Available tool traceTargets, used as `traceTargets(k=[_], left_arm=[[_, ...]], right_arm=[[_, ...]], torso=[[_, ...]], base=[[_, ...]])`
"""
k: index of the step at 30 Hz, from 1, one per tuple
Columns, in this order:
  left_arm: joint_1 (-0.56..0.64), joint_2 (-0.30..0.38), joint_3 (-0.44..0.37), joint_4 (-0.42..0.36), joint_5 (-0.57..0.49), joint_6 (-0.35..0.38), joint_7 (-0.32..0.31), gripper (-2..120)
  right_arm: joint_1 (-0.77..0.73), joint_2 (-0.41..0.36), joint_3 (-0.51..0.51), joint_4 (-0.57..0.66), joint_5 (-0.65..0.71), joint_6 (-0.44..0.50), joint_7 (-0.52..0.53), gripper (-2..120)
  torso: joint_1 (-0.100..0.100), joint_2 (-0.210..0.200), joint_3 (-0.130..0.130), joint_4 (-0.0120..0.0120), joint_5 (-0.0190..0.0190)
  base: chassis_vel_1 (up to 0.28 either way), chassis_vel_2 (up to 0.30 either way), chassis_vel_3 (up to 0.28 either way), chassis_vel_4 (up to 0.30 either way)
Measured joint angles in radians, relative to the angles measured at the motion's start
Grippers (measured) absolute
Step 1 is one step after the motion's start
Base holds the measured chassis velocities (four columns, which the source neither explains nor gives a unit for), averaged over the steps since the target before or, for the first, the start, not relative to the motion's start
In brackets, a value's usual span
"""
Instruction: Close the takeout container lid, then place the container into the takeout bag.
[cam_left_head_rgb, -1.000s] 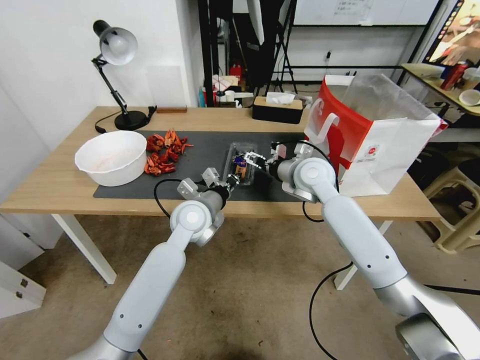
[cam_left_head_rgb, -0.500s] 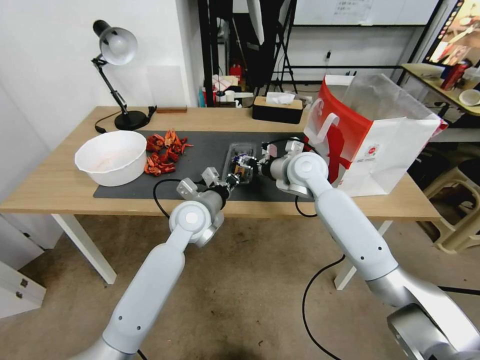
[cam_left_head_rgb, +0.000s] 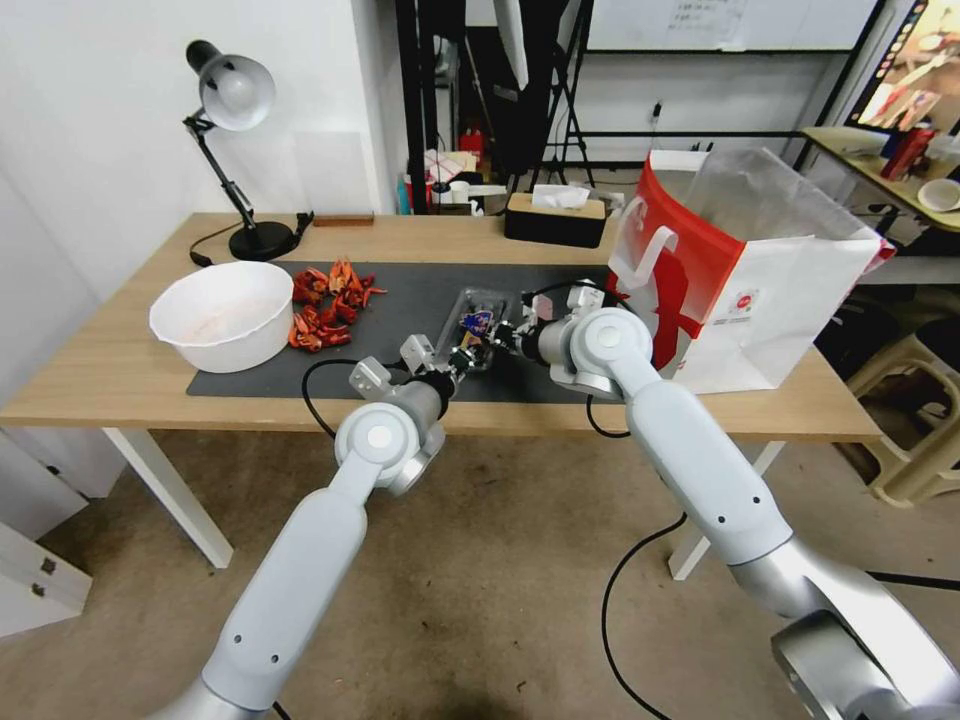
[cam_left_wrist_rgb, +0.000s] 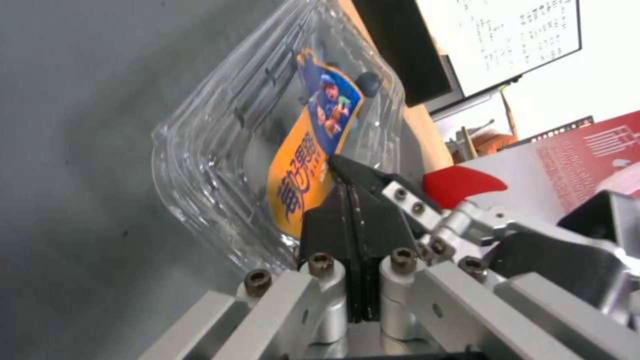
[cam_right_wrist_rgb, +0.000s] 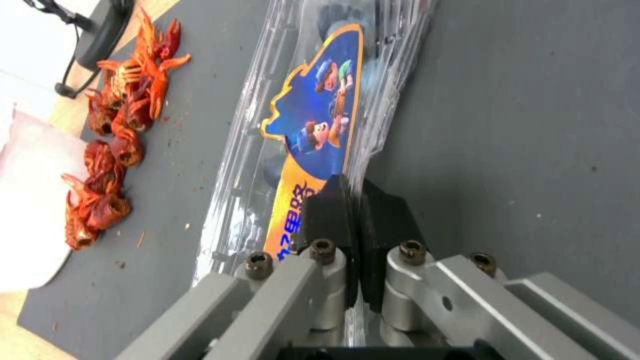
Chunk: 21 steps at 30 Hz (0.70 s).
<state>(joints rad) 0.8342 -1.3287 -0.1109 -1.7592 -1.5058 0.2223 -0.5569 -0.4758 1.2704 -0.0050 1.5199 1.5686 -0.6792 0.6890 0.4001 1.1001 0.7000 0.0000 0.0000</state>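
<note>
Bowl (cam_left_head_rgb: 222, 314) sitting at 9 o'clock on mat (cam_left_head_rgb: 400, 300), crayfish (cam_left_head_rgb: 325, 303) beside it. We are pinching takeout container (cam_left_head_rgb: 478, 318) at mat centre with both grippers: left gripper (cam_left_head_rgb: 462, 358) clamping its 6 o'clock edge, pads together on plastic; right gripper (cam_left_head_rgb: 500, 333) clamping its 3 o'clock edge likewise. Lid (cam_left_wrist_rgb: 267, 125) with label (cam_right_wrist_rgb: 319, 125) lying over base. Takeout bag (cam_left_head_rgb: 740, 270) standing open at 3 o'clock.
</note>
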Motion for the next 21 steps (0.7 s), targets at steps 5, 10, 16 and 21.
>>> traceTargets(k=[5, 10, 16, 21], left_arm=[[0.015, 0.01, -0.021, -0.032, 0.007, -0.006, 0.009, 0], [0.069, 0.046, -0.074, -0.1, 0.041, -0.006, 0.02, 0], [0.198, 0.099, -0.15, -0.21, 0.141, 0.006, 0.078, 0], [0.337, 0.136, -0.168, -0.288, 0.387, 0.008, 0.132, 7]], right_arm=[[-0.002, -0.01, 0.012, 0.003, -0.008, 0.015, -0.018, 0], [-0.004, -0.021, 0.026, 0.017, -0.005, 0.018, -0.028, 0], [-0.011, -0.027, 0.027, 0.031, 0.0, 0.018, -0.035, 0], [-0.03, -0.04, 0.049, 0.056, 0.011, 0.021, -0.041, 0]], torso=[[0.0, 0.0, 0.0, -0.0002, 0.0], [0.0, 0.0, 0.0, -0.0002, -0.0002], [0.0, 0.0, 0.0, 0.0, -0.0002], [0.0, 0.0, 0.0, 0.0007, -0.0002]], base=[[0.0, 0.0, 0.0, 0.0], [0.0, 0.0, 0.0, 0.0], [0.0, 0.0, 0.0, 0.0], [0.0, 0.0, 0.0, 0.0]])
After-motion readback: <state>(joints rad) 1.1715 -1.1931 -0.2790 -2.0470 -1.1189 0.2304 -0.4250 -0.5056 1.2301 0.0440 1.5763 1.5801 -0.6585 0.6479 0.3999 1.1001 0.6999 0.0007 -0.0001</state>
